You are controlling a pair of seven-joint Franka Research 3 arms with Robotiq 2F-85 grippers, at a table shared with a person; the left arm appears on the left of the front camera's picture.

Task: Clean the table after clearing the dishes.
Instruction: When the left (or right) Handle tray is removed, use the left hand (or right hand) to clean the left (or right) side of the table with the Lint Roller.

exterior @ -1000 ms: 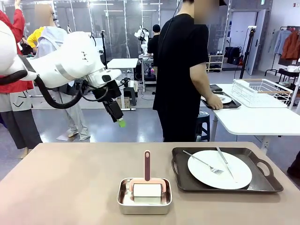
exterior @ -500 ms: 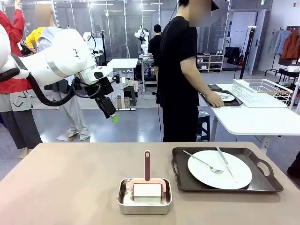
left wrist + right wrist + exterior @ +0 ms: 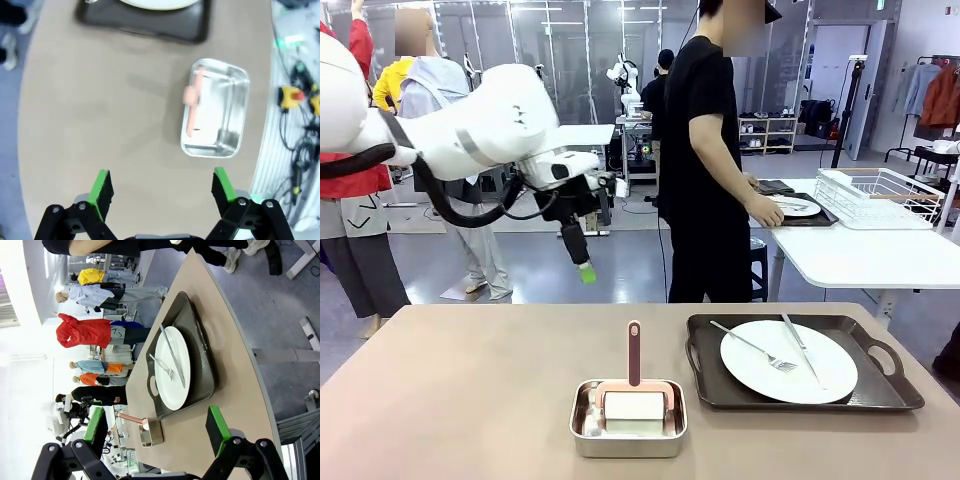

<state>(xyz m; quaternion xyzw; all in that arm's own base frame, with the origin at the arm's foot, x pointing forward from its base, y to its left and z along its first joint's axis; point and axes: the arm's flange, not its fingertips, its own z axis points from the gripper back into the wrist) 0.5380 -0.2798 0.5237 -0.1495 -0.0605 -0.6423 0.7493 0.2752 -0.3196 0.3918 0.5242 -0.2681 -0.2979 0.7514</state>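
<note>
Front view: left arm (image 3: 470, 130) is reaching in from 9 o'clock, wrist bending downward. The left gripper (image 3: 583, 266) is pointing toward 5 o'clock, jaws standing wide apart, gripping nothing. Its green pads (image 3: 101, 186) are showing at 7 and 5 o'clock in the left wrist view. The right gripper (image 3: 157, 432) is likewise gaping wide, holding nothing.

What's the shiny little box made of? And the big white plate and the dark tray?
The small square silver pan looks like metal, probably steel: shiny, with bright reflections. The large round white plate looks like glazed ceramic, smooth and faintly glossy, though maybe plastic. The dark brown rectangular tray looks matte, plastic or coated wood; I cannot tell which.
</note>
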